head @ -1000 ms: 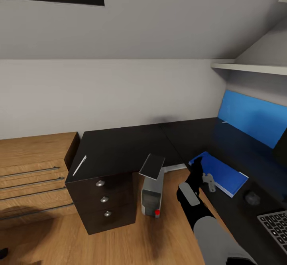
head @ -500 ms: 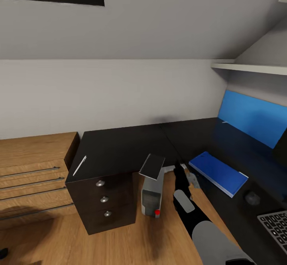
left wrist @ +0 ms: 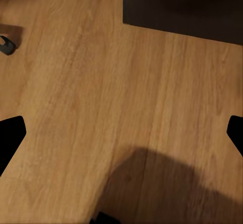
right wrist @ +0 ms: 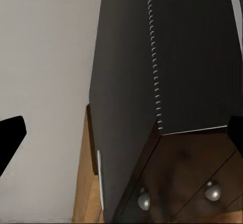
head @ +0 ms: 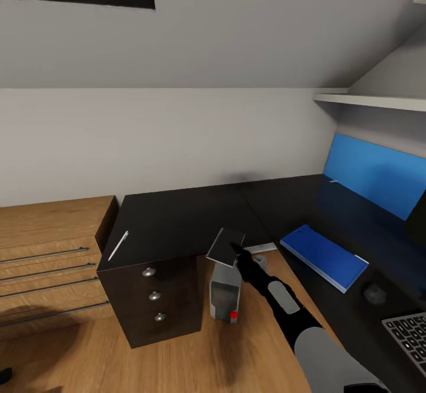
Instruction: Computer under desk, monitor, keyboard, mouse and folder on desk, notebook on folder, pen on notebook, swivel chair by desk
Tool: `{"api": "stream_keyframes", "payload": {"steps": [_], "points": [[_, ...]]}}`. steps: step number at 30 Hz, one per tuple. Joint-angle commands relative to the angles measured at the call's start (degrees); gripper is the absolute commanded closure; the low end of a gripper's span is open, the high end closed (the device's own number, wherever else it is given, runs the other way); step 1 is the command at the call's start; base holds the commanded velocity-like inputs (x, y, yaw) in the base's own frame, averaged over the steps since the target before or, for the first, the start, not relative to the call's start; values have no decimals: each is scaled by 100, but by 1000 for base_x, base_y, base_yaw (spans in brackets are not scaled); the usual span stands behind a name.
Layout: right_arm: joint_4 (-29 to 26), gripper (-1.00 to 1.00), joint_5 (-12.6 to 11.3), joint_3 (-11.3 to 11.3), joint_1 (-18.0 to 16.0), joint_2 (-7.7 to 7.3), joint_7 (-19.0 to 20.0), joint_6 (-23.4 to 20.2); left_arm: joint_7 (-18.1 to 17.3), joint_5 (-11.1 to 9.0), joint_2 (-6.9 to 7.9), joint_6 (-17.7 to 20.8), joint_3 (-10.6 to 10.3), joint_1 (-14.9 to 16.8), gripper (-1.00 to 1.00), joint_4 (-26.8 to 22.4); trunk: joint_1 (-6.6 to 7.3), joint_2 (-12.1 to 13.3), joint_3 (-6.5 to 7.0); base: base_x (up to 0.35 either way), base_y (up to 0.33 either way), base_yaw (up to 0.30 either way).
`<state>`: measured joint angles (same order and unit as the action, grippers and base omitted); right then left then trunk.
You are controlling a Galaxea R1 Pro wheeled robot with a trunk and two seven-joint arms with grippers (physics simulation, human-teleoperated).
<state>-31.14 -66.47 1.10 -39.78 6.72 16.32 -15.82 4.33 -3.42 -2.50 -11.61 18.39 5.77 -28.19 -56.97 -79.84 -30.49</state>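
The black desk [head: 177, 215] carries the white pen [head: 118, 245] near its left end and the blue folder [head: 324, 255] on its right wing. Past the folder lie the mouse [head: 374, 292] and a corner of the keyboard [head: 408, 331]. The computer [head: 225, 295] stands on the floor beside the drawers. The dark notebook [head: 225, 245] lies on top of it, and its spiral binding shows on the notebook [right wrist: 197, 57] in the right wrist view. My right gripper [head: 238, 252] is open at the notebook's right edge, fingertips wide apart. My left gripper [left wrist: 121, 135] hangs open over the wooden floor.
A light wooden drawer unit [head: 47, 245] stands left of the desk. The blue back panel [head: 373, 180] and a white shelf [head: 367, 100] line the right wall under a sloped ceiling. A dark slab [head: 417, 221] at the right edge looks like the monitor.
My right arm has swung left from the folder's near edge to the notebook on the computer. The folder stays on the desk. The camera has not moved.
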Motion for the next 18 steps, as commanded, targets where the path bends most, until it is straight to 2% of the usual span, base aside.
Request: {"api": "stream_keyframes", "payload": {"steps": [1, 5, 9, 18], "points": [[1, -100, -107, 3, -3, -14, 28, -91, 1, -36, -11, -17, 10, 3, -100, -10, 0, -3, -5, 0, 0, 0], [2, -100, -269, -15, -3, -63, 81, -356, 2, -41, -41, -14, 13, 3, -100, -43, 0, -3, -5, 0, 0, 0], [-3, -100, -367, -22, -3, -200, 104, -643, -1, -44, -55, -9, 15, 3, -100, -61, -87, -163, -77, 0, 0, 0], [-68, -100, -386, -25, -3, -261, 75, -717, 3, -40, -57, 0, 16, 3, -100, -64, -285, -524, -239, 0, 0, 0]]}}
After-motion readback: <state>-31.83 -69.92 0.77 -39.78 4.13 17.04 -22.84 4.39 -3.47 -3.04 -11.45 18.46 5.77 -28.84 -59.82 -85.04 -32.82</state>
